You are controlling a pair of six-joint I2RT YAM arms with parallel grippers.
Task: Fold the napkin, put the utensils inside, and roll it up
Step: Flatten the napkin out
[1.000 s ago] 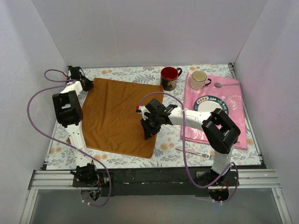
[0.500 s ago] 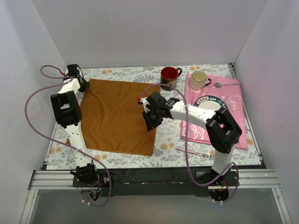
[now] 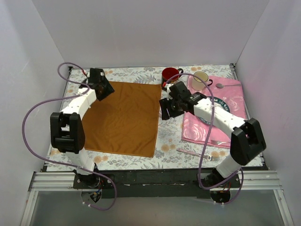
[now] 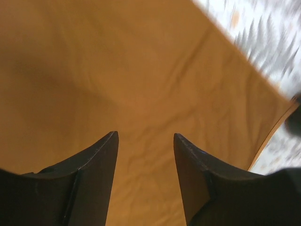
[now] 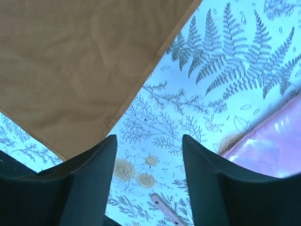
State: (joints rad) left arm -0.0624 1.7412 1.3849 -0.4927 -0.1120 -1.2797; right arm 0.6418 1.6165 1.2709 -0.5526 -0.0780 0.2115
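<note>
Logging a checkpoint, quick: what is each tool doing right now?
Left tool: open, empty, over the napkin.
Right tool: open, empty.

Red mug [image 3: 170, 76] beside pink cloth [image 3: 231, 104], cream mug [image 3: 201, 80] and spoon [image 3: 220, 86] on it

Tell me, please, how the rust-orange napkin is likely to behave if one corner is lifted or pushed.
The napkin will probably hang floppy from a lifted corner: it lies flat with soft creases. It looks thin, so likely light. Pushed, it would probably bunch up rather than slide whole across the floral tablecloth.
</note>
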